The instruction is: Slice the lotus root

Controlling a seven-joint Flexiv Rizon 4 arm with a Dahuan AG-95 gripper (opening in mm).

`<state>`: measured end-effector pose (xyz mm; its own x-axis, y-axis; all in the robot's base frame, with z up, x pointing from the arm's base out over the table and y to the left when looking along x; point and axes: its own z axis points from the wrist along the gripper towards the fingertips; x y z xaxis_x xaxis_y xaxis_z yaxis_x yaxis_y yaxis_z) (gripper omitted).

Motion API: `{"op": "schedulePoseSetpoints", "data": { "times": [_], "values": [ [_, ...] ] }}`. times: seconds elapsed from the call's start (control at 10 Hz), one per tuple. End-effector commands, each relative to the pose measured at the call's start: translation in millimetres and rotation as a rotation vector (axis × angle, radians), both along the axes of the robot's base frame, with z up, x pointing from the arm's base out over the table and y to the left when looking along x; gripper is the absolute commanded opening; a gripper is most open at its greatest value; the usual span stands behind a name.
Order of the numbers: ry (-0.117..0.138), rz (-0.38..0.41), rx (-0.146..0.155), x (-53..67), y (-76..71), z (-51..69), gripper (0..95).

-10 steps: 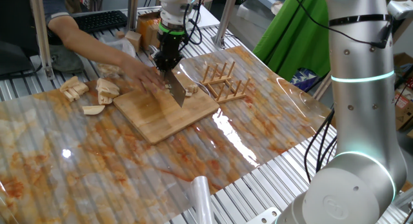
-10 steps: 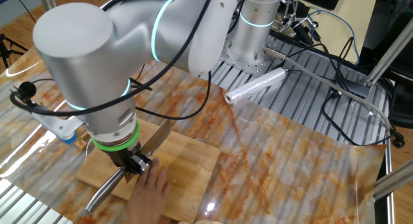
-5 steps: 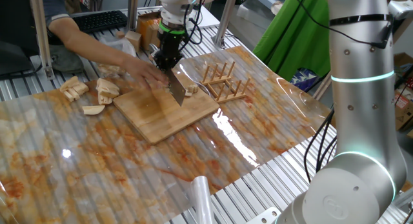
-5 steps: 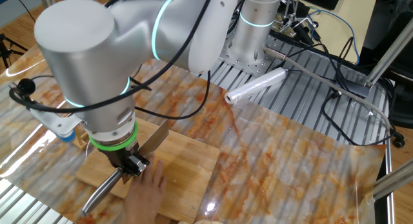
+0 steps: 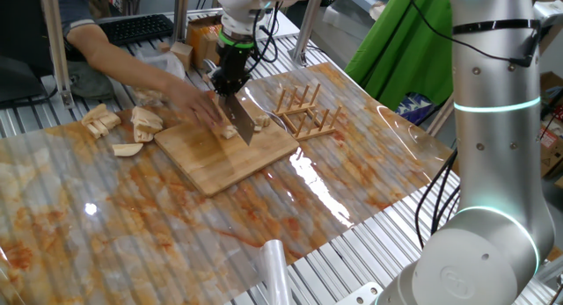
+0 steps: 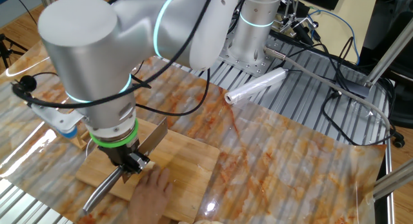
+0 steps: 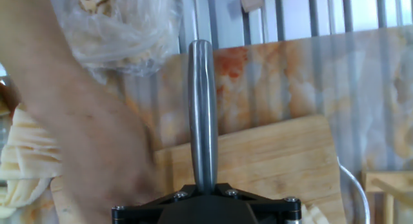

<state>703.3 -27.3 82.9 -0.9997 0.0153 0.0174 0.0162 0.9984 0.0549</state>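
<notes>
From one fixed view we see our pincer (image 5: pixel 230 82) clamped on the knife (image 5: pixel 239 122), blade angled down over the cutting board (image 5: pixel 230 148) on the worktop (image 5: pixel 352 177). A person's hand (image 5: pixel 195 101) reaches in from the far side and steadies the lotus root (image 5: pixel 227 129) just beside the blade; we cannot tell whether the edge touches it. Cut pieces (image 5: pixel 132 129) lie off the board's left corner, and a wooden rack (image 5: pixel 303 112) stands near the board's other side.

From the other fixed view the arm's wrist hides most of the pincer (image 6: pixel 129 164); the knife handle (image 6: pixel 103 188) juts out toward the camera and the blade (image 6: pixel 151 137) slants over the board (image 6: pixel 187 166). The hand (image 6: pixel 151 195) lies right by the pincer, and the root itself is mostly hidden here.

In the hand view the steel handle (image 7: pixel 201 114) runs straight up from our closed pincer (image 7: pixel 205 201), with the hand (image 7: pixel 97 140) blurred close on one side and the board (image 7: pixel 277 159) below.

We judge the cut is in progress. To do it well we keep the blade vertical, press straight down, and stay clear of those fingers; a sideways drift would be the risk
</notes>
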Motion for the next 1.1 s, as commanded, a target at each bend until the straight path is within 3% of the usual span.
{"op": "schedulePoseSetpoints", "data": {
  "times": [0.1,0.6,1.1],
  "values": [
    [0.0,0.046,0.014,-1.8,0.6,1.1,0.0],
    [0.039,0.141,0.019,-4.0,3.3,0.2,0.0],
    [0.029,0.181,0.02,-9.8,15.6,0.2,0.0]
  ]
}}
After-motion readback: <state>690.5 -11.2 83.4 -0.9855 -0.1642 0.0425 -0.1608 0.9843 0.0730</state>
